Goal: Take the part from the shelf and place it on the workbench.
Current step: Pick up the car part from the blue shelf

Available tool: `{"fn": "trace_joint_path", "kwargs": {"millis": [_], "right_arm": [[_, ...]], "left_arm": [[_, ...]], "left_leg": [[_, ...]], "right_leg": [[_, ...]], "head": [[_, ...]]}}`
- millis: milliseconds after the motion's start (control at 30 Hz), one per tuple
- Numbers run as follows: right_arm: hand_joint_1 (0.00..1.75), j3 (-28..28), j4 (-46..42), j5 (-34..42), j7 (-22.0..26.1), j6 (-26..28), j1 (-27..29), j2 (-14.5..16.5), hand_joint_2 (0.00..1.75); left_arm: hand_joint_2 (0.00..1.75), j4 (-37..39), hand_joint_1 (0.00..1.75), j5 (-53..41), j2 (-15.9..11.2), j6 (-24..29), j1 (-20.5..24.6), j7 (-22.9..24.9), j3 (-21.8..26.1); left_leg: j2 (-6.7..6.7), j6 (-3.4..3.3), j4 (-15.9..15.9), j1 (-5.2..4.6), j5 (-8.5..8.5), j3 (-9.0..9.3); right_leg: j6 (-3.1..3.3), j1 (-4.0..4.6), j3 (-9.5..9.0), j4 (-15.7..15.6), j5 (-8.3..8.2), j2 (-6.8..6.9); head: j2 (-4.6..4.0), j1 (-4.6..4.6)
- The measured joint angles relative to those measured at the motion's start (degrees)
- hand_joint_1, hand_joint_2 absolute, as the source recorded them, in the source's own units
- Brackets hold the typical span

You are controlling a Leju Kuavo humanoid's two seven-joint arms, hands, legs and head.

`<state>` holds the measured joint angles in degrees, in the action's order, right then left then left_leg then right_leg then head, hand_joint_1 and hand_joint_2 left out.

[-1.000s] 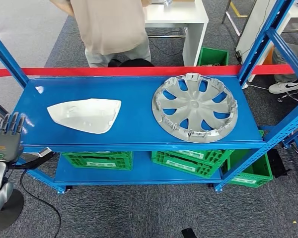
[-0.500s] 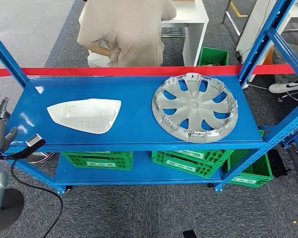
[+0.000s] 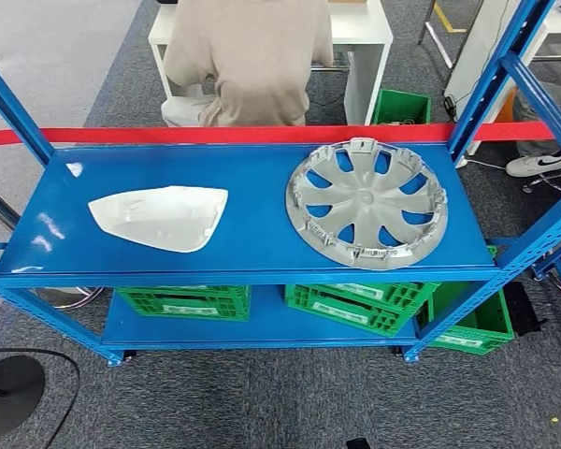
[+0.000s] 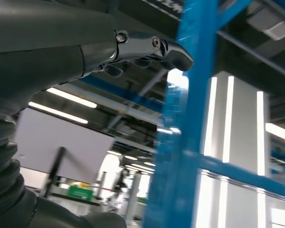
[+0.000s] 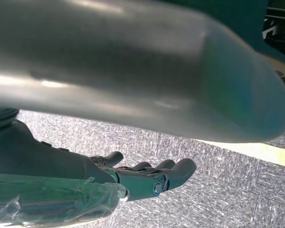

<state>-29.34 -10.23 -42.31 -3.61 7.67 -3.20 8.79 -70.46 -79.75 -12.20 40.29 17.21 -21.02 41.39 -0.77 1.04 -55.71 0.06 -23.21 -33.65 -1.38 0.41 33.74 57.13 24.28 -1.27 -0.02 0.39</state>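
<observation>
Two parts lie on the top board of the blue shelf (image 3: 256, 253): a white curved shell-shaped cover (image 3: 158, 217) on the left and a silver hubcap (image 3: 366, 201) on the right. Nothing touches either part. In the left wrist view my left hand (image 4: 98, 52) is raised beside a blue shelf post (image 4: 185, 118), its dark fingers (image 4: 162, 47) stretched out and holding nothing. In the right wrist view my right hand (image 5: 134, 178) hangs over grey carpet with its fingers extended and nothing in them.
A person in a beige top (image 3: 252, 56) crouches behind the shelf, beyond a red tape (image 3: 193, 135). Green crates (image 3: 182, 301) sit on the lower board. A white table (image 3: 359, 28) stands at the back. A black round base (image 3: 9, 393) lies on the floor at left.
My left hand, seen at the shelf's left end a second ago, has slid left and left the head view. The person behind the shelf has shifted right and lower.
</observation>
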Motion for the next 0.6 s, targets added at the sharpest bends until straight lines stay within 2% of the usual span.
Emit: {"fn": "trace_joint_path", "kwargs": {"millis": [167, 367, 500, 600], "right_arm": [[0.00, -0.07, 0.00, -0.54, -0.10, -0.02, -0.02, 0.06, 0.00], [0.00, -0.21, 0.00, -1.90, -0.23, -0.24, -0.03, 0.14, 0.00], [0.00, -0.25, 0.00, -2.04, -0.10, -0.40, -0.19, 0.15, 0.00], [0.00, -0.25, 0.00, -1.85, -0.10, -0.40, -0.29, 0.15, 0.00]], "left_arm": [[1.75, 1.06, 0.00, -0.20, -1.47, -0.01, 0.01, 0.95, 3.31], [1.75, 6.92, 0.00, -1.69, -5.23, -0.05, 0.48, 5.94, 4.19], [1.75, 11.60, 0.00, -1.22, -7.18, -0.05, 1.13, 6.01, 4.45], [1.75, 13.76, 0.00, -0.22, -7.50, -0.05, 1.77, 5.28, 4.53]], "left_leg": [[-0.02, 0.01, 0.00, 0.00, -0.05, 0.01], [-0.02, 0.04, 0.00, 0.00, -0.08, 0.06], [-0.01, 0.05, 0.00, 0.00, -0.09, 0.06], [-0.01, 0.05, 0.00, 0.00, -0.09, 0.06]], "right_leg": [[0.01, 0.00, -0.04, 0.00, 0.06, 0.03], [0.04, 0.00, -0.05, 0.00, 0.05, 0.04], [0.05, 0.01, -0.04, 0.00, 0.05, 0.04], [0.05, 0.00, -0.05, 0.00, 0.05, 0.06]], "head": [[0.00, 0.01], [0.00, 0.00], [-0.01, 0.00], [-0.01, 0.01]]}}
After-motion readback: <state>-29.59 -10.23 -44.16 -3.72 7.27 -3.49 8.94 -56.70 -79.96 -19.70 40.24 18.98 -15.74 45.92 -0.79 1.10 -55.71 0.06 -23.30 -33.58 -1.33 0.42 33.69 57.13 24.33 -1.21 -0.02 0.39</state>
